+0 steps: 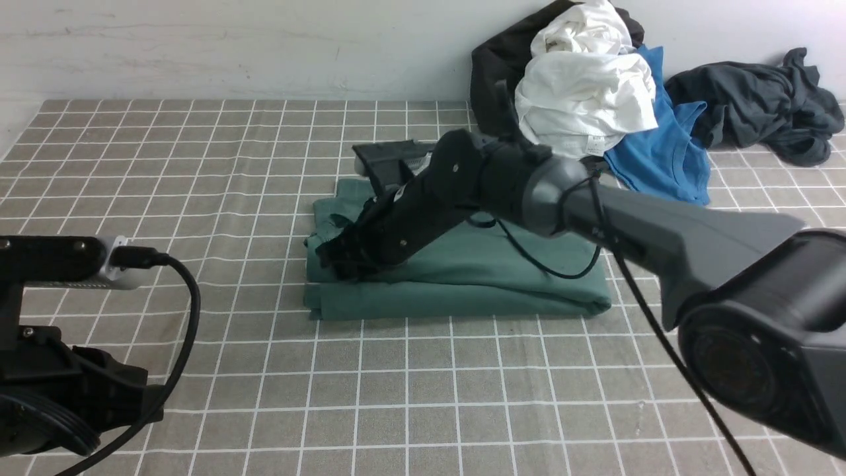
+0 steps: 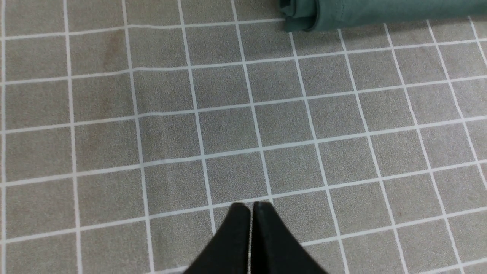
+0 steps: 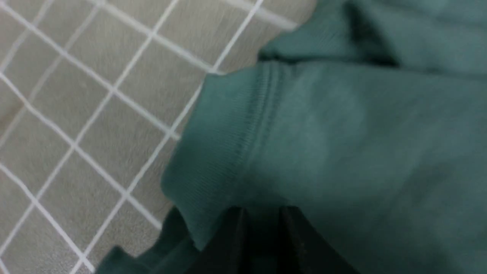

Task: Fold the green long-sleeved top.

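The green long-sleeved top (image 1: 462,277) lies folded into a thick rectangle in the middle of the checked table; one of its edges also shows in the left wrist view (image 2: 380,13). My right gripper (image 1: 340,258) rests on the top's left end. In the right wrist view its fingertips (image 3: 262,211) stand a narrow way apart against a ribbed band of the green top (image 3: 342,133), with dark green between them; whether cloth is pinched does not show. My left gripper (image 2: 251,205) is shut and empty, over bare cloth short of the top.
A heap of clothes sits at the back right against the wall: a white garment (image 1: 581,86), a black one (image 1: 496,66), a bright blue shirt (image 1: 667,152) and a dark grey garment (image 1: 760,99). The left arm (image 1: 59,344) stays at the near left.
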Robot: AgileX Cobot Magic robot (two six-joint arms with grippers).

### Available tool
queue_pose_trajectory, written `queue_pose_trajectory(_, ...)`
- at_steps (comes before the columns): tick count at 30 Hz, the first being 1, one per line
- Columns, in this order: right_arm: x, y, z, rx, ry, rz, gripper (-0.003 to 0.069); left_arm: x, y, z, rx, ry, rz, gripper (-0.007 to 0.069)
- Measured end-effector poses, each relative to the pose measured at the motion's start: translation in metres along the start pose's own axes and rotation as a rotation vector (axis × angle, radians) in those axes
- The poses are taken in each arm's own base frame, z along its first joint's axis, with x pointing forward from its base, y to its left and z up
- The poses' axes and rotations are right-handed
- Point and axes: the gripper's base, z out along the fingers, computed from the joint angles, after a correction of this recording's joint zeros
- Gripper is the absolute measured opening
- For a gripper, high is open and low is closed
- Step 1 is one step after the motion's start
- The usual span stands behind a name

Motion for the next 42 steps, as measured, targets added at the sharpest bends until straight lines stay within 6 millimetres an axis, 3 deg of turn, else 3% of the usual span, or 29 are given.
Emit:
queue_pose_trajectory(4,-0.014,0.013,-0.004,-0.036,-0.064,-0.057,0.0041,0.0,0.0,-0.001,0.001,0.0,0.022,-0.0008)
queue_pose_trajectory(6,-0.04,0.026,-0.028,-0.057,-0.147,-0.109,0.0032,0.0,-0.003,-0.01,0.015,-0.005,0.097,-0.0008)
queue_pose_trajectory(9,-0.078,0.049,-0.088,-0.063,-0.248,-0.243,0.003,-0.001,-0.012,-0.038,0.058,-0.13,0.232,-0.0008)
queue_pose_trajectory(12,-0.1,0.07,-0.157,-0.011,-0.296,-0.383,0.0029,0.005,-0.019,-0.066,0.076,-0.304,0.34,-0.0008)
queue_pose_trajectory(15,-0.109,0.086,-0.24,0.077,-0.36,-0.464,0.0028,0.023,-0.021,-0.085,0.048,-0.496,0.479,-0.0008)
queue_pose_trajectory(16,-0.109,0.087,-0.246,0.083,-0.37,-0.466,0.0028,0.025,-0.021,-0.086,0.044,-0.505,0.488,-0.0008)
queue_pose_trajectory(17,-0.109,0.088,-0.267,0.107,-0.385,-0.471,0.0028,0.031,-0.02,-0.087,0.028,-0.542,0.524,-0.0008)
queue_pose_trajectory(18,-0.106,0.087,-0.313,0.162,-0.432,-0.467,0.0028,0.045,-0.017,-0.087,-0.003,-0.611,0.586,-0.0008)
queue_pose_trajectory(19,-0.105,0.086,-0.316,0.173,-0.428,-0.465,0.0028,0.047,-0.016,-0.084,-0.008,-0.614,0.588,-0.0008)
queue_pose_trajectory(20,-0.1,0.082,-0.345,0.221,-0.452,-0.462,0.0028,0.056,-0.014,-0.081,-0.023,-0.654,0.602,-0.0008)
queue_pose_trajectory(21,-0.095,0.077,-0.359,0.256,-0.451,-0.456,0.0028,0.061,-0.012,-0.079,-0.036,-0.678,0.61,-0.0008)
queue_pose_trajectory(22,-0.084,0.068,-0.392,0.343,-0.462,-0.454,0.0028,0.071,-0.008,-0.074,-0.056,-0.733,0.601,-0.0008)
queue_pose_trajectory(29,-0.029,0.028,-0.471,0.688,-0.503,-0.413,0.0028,0.087,0.006,-0.059,-0.136,-0.86,0.514,-0.0008)
queue_pose_trajectory(30,-0.027,0.026,-0.47,0.694,-0.503,-0.41,0.0028,0.087,0.006,-0.058,-0.138,-0.859,0.513,-0.0008)
queue_pose_trajectory(32,0.001,0.027,-0.484,0.741,-0.585,-0.384,0.0028,0.091,0.008,-0.052,-0.139,-0.844,0.504,-0.0008)
queue_pose_trajectory(34,0.015,0.033,-0.49,0.751,-0.636,-0.387,0.0028,0.091,0.008,-0.051,-0.136,-0.84,0.498,-0.0008)
queue_pose_trajectory(35,0.039,0.036,-0.485,0.763,-0.708,-0.401,0.0028,0.093,0.008,-0.049,-0.12,-0.831,0.482,-0.0008)
queue_pose_trajectory(36,0.041,0.039,-0.489,0.766,-0.719,-0.404,0.0028,0.093,0.008,-0.049,-0.118,-0.831,0.48,-0.0008)
queue_pose_trajectory(38,0.083,0.041,-0.476,0.789,-0.861,-0.436,0.0028,0.093,0.007,-0.048,-0.085,-0.824,0.447,-0.0008)
queue_pose_trajectory(39,0.084,0.043,-0.479,0.791,-0.872,-0.438,0.0028,0.093,0.007,-0.048,-0.081,-0.824,0.442,-0.0008)
queue_pose_trajectory(41,0.124,0.045,-0.467,0.812,-1.046,-0.473,0.0028,0.093,0.006,-0.048,-0.055,-0.828,0.406,-0.0008)
queue_pose_trajectory(42,0.129,0.043,-0.462,0.814,-1.065,-0.476,0.0028,0.093,0.006,-0.048,-0.055,-0.828,0.406,-0.0008)
